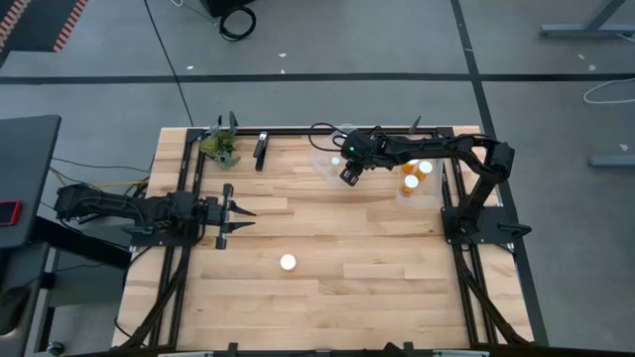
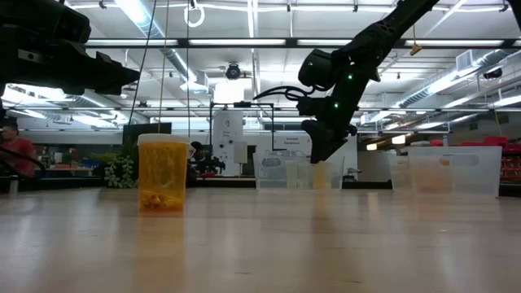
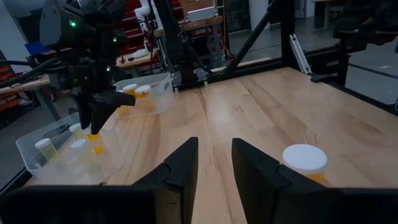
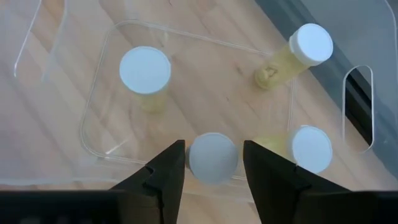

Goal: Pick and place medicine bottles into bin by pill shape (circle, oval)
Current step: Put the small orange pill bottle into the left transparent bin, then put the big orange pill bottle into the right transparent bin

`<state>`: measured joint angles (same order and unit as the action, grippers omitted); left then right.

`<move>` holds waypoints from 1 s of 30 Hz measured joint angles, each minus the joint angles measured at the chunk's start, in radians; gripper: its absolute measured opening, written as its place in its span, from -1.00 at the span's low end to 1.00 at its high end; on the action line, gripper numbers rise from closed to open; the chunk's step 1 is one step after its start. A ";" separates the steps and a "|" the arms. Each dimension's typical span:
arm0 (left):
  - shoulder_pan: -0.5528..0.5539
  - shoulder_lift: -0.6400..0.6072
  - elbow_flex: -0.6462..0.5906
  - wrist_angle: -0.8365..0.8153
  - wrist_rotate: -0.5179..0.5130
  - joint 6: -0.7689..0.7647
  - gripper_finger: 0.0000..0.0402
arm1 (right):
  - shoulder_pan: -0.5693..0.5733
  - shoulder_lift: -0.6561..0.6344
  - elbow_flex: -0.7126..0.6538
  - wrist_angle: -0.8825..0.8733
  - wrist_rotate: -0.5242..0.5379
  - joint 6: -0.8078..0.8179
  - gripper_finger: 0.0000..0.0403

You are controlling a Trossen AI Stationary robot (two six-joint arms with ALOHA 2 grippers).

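Note:
My right gripper hangs over a clear bin at the table's far middle and is open around a white-capped amber medicine bottle. Three more white-capped bottles stand upright on this bin's floor. A second clear bin to the right holds a few orange bottles. One bottle stands alone on its base mid-table; it also shows in the left wrist view. My left gripper waits open at the table's left, short of that bottle. My right gripper has the bottle's round white cap between its two fingers, one on each side. The fingers come from above, pointing down. The bottle stands upright below them, low inside the clear bin; whether its base rests on the bin's floor, I cannot tell.
A small green plant and a black object sit at the far left of the table. Black frame rails run along the left and right edges. Bare wood lies across the near half around the lone bottle.

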<state>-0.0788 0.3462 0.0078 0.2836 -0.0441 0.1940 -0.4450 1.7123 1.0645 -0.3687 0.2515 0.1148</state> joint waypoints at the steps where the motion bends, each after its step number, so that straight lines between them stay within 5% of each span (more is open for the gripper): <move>1: 0.000 0.000 0.000 0.000 0.000 0.000 -0.47 | 0.000 0.000 0.000 0.002 0.000 0.005 -0.15; 16: 0.000 0.000 0.000 0.000 0.000 0.000 -0.47 | 0.033 0.000 0.096 0.003 0.013 -0.014 0.15; 30: 0.000 0.000 0.000 0.000 0.000 0.000 -0.47 | 0.312 0.000 0.251 0.033 0.069 -0.100 0.15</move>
<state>-0.0787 0.3464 0.0077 0.2836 -0.0437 0.1940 -0.1331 1.7126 1.3155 -0.3353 0.3201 0.0150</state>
